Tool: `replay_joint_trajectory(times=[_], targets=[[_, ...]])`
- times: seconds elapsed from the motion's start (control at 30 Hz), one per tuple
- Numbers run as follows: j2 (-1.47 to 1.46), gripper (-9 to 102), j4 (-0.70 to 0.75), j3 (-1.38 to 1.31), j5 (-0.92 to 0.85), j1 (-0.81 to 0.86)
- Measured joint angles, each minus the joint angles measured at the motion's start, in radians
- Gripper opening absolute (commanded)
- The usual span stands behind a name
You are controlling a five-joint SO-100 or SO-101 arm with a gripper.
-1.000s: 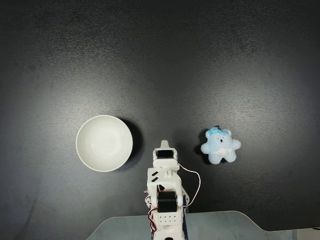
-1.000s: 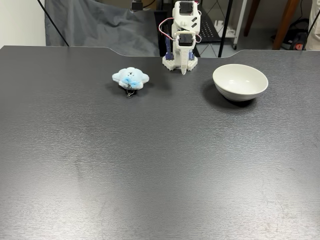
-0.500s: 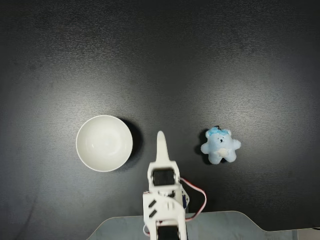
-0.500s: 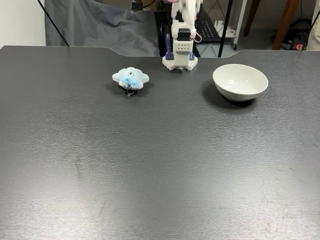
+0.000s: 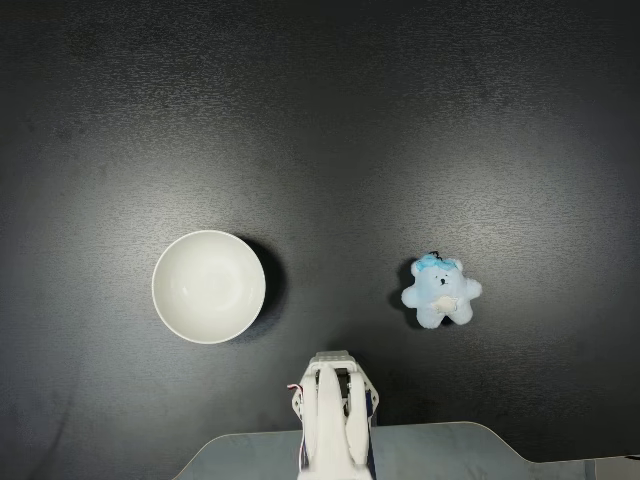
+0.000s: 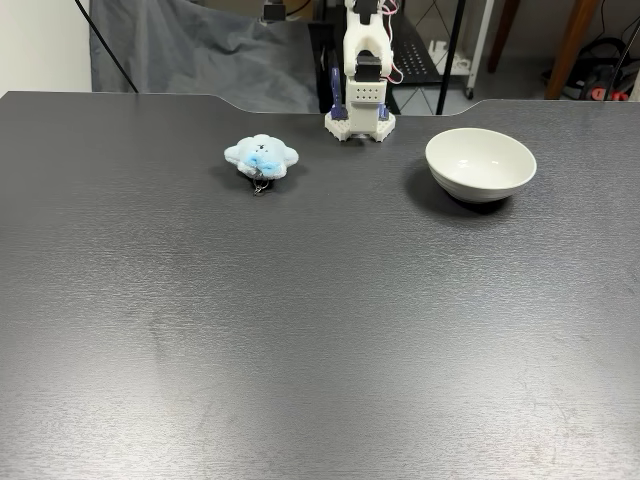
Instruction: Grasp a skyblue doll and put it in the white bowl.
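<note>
So you are at the start: the skyblue doll (image 5: 441, 291) lies on the table (image 5: 320, 120), apart from the white bowl (image 5: 208, 286). You cannot tell how the gripper's (image 5: 329, 405) jaws stand. Next, reach toward the doll.

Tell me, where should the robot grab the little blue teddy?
Probably around the blue teddy's soft middle, coming straight down from above. It lies flat on the black table, limbs spread, with open space all round, apart from the white bowl.
</note>
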Motion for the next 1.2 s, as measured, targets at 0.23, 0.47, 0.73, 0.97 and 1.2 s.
replay_joint_trajectory(times=[0.23,0.47,0.73,0.97,1.2], targets=[[-0.212,-1,0.000,-0.230,0.000,0.238],[-0.583,-1,0.000,-0.239,0.000,0.509],[-0.736,0,0.000,-0.238,-0.055,0.781],[-0.736,0,0.000,-0.230,-0.249,0.859],[-0.753,0,0.000,0.020,-0.314,0.879]])
